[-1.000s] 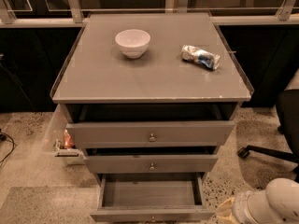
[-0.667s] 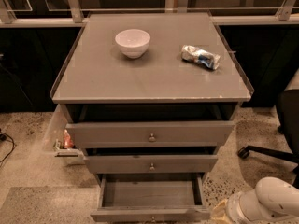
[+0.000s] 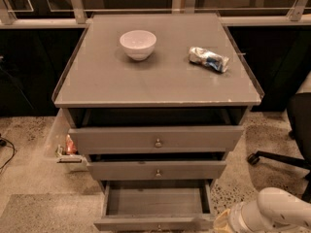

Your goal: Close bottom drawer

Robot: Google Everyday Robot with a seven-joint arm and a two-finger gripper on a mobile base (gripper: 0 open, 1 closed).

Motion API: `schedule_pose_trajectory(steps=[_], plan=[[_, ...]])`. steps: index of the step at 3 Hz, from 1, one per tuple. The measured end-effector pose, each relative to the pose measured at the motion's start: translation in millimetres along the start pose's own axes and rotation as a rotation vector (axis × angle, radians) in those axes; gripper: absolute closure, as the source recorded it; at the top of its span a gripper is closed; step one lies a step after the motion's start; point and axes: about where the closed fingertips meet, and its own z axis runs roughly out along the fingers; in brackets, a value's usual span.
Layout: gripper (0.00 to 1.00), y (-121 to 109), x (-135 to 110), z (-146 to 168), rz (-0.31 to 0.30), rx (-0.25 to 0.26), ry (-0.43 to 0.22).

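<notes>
The bottom drawer (image 3: pixel 155 201) is the lowest of three grey drawers in the cabinet and stands pulled far out, its grey inside bare. Its front (image 3: pixel 154 223) lies at the bottom edge of the view with the knob just showing. The two drawers above it, the top drawer (image 3: pixel 155 139) and the middle drawer (image 3: pixel 156 169), are out a little. My white arm (image 3: pixel 269 212) comes in at the bottom right, to the right of the open drawer. The gripper's fingers show at the bottom edge, by the drawer's right corner.
On the cabinet top (image 3: pixel 155 76) sit a white bowl (image 3: pixel 138 43) and a crumpled snack bag (image 3: pixel 208 59). An office chair base (image 3: pixel 279 158) stands on the right. A small holder with a red item (image 3: pixel 69 149) hangs on the cabinet's left side. Windows run behind.
My arm has moved left and a little down at the bottom right, closer to the open drawer's right corner. The drawers have not moved.
</notes>
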Motion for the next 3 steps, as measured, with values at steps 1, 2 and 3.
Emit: schedule_pose_trajectory(steps=[1,2,3], plan=[[1.0,-12.7,5.5,42.0,-0.023,0.036,-0.043],[1.0,-23.1,4.7,84.1,-0.075,0.045,-0.139],[1.0,-32.1,7.9,119.8,-0.137,0.032,-0.218]])
